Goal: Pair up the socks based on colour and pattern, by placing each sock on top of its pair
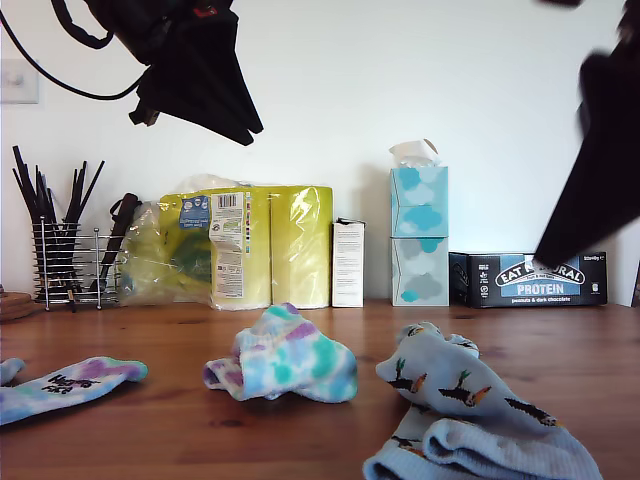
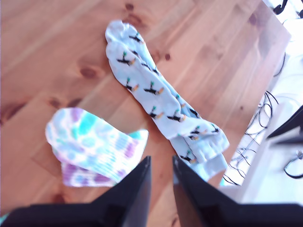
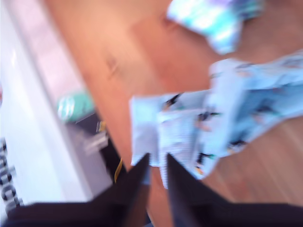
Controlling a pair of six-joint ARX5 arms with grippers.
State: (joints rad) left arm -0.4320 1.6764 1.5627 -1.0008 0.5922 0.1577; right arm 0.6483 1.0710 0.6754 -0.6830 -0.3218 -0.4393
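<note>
Two light blue socks [image 1: 470, 410] with small birds lie one on the other at the exterior view's front right, also seen as blue socks [image 2: 161, 101] and blurred blue socks [image 3: 213, 123]. A crumpled tie-dye sock [image 1: 285, 365] sits mid-table; the same tie-dye sock [image 2: 92, 144] lies below my first gripper [image 2: 162, 163]. A flat tie-dye sock [image 1: 65, 385] with black lettering lies at the exterior view's left. My first gripper [image 1: 245, 130] hangs high at the exterior view's upper left, shut and empty. My second gripper [image 3: 157, 158], shut and empty, hovers above the blue socks at the exterior view's right [image 1: 545, 260].
Along the back wall stand a wire holder of black sticks [image 1: 65, 260], a yellow pack of paper rolls [image 1: 250, 245], a small white carton [image 1: 347, 262], stacked tissue boxes [image 1: 418, 235] and a protein bar box [image 1: 530, 280]. The table edge [image 2: 246, 142] drops off to cables beyond the blue socks.
</note>
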